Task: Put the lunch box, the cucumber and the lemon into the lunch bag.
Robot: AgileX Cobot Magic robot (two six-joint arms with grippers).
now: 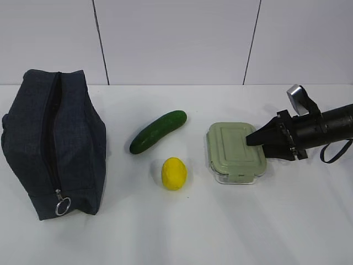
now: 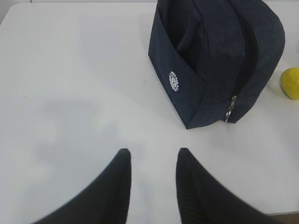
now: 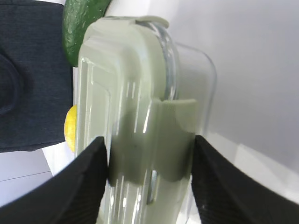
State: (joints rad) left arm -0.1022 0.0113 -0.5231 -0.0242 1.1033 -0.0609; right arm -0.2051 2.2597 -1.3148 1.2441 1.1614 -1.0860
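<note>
A white bench (image 1: 182, 232) seen from the near side, against a pale panelled wall (image 1: 176, 38).

At the far left lies the lunch bag (image 1: 55, 143), dark navy fabric, resting on its side with its black zipper open and running toward the viewer — the silver ring pull (image 1: 62, 206) hangs at the near end. The left tool (image 2: 152, 175) shows only in its own wrist camera: two black fingers (image 2: 119, 186) stand apart with nothing between them, released, hovering over bare bench just near the bag, whose white round logo (image 2: 174, 80) faces the camera.

Right of the bag, well apart from it, the cucumber (image 1: 158, 131) lies at a slant, its right end farther away. Just near it and closer to the viewer sits the lemon (image 1: 174, 173), bright yellow, not touching the cucumber.

Further right is the lunch box (image 1: 236, 152), a clear container with a pale sage-green clip lid, flat on the bench. The right tool (image 1: 259, 138) reaches in from the right edge on a black arm (image 1: 325, 127). In its wrist camera the two fingers (image 3: 81, 186) straddle the box's short end at a lid clip (image 3: 175, 140) — each appears to press a side, though a firm grasp cannot be confirmed.
</note>
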